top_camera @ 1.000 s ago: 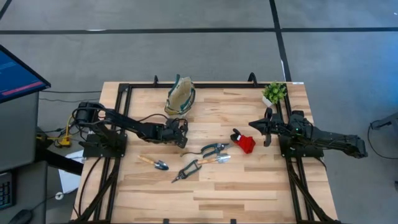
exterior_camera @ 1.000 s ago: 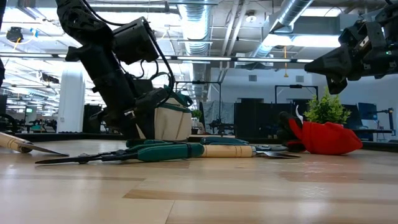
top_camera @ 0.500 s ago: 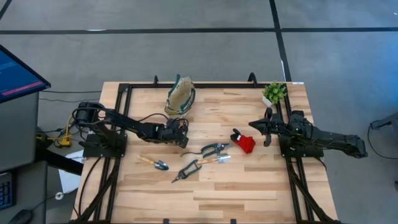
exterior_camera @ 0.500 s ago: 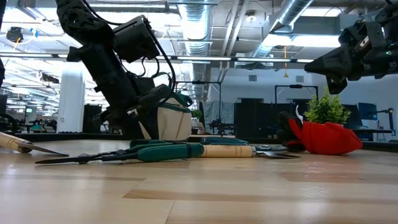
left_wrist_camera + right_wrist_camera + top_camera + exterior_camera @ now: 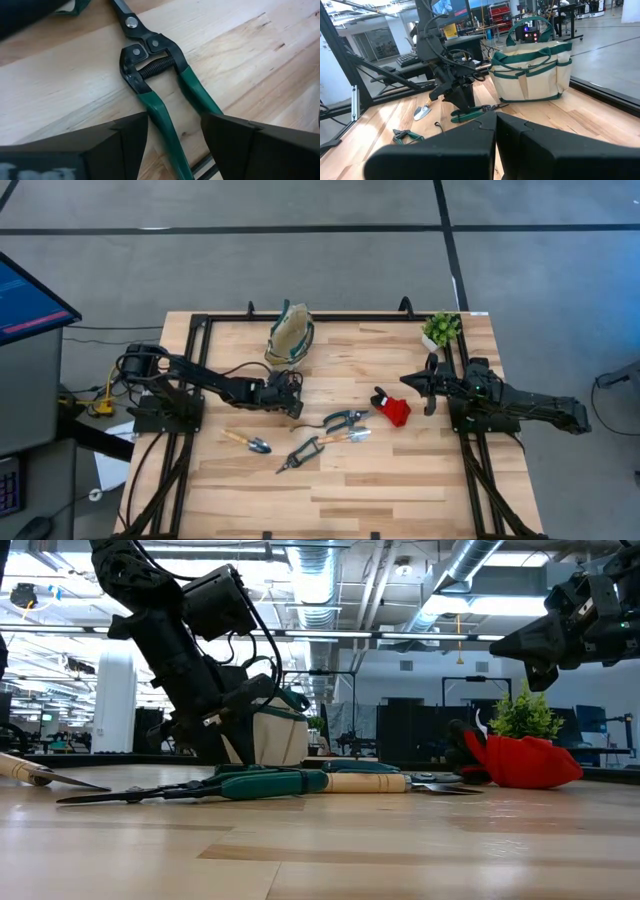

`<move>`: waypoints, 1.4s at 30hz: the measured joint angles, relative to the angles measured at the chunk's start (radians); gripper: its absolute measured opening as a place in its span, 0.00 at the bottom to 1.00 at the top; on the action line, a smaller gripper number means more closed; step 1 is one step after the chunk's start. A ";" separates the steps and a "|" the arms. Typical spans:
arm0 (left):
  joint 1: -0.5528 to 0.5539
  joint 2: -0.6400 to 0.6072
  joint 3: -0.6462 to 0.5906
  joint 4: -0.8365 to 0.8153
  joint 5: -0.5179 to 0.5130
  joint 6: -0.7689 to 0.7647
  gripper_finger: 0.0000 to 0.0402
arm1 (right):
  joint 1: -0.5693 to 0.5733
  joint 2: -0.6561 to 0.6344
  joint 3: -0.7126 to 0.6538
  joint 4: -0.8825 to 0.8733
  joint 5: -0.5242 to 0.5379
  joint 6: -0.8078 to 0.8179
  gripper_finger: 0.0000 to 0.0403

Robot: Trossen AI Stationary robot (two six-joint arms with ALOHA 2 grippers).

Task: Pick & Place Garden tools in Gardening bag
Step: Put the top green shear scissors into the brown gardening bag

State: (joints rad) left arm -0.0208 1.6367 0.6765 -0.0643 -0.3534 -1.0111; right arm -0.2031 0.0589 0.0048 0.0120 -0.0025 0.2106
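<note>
Green-handled pruners (image 5: 150, 65) with a black spring lie flat on the wooden table. My left gripper (image 5: 174, 117) stands open over them, slanting down; one green handle (image 5: 162, 112) runs between its fingers. In the high view this gripper (image 5: 292, 402) is just near of the cream-and-green gardening bag (image 5: 290, 333), which stands upright on its base. A trowel (image 5: 250, 443), black clippers (image 5: 300, 452), dark pruners (image 5: 345, 419), a wood-handled tool (image 5: 348, 437) and a red-and-black piece (image 5: 392, 409) lie on the table. My right gripper (image 5: 430, 385) waits shut above the right side. My left gripper comes at the green-handled pruners from above, slanting, its fingers (image 5: 125, 135) on either side of one handle and roughly along it. The other handle (image 5: 200, 95) runs under the far finger. Whether a finger touches a handle, I cannot tell. The pruners lie flat on the table.
A small potted plant (image 5: 441, 328) stands at the far right corner. A black metal frame (image 5: 200, 320) borders the table. Bare wood lies along the near edge (image 5: 330, 500). A monitor (image 5: 25, 300) stands off the table's left.
</note>
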 joint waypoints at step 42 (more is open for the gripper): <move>-0.007 0.007 -0.038 -0.005 -0.006 -0.026 0.09 | 0.000 0.000 0.000 0.000 0.000 0.000 0.00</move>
State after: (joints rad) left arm -0.0279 1.6436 0.6384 -0.0697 -0.3592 -1.0370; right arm -0.2031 0.0589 0.0048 0.0120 -0.0025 0.2109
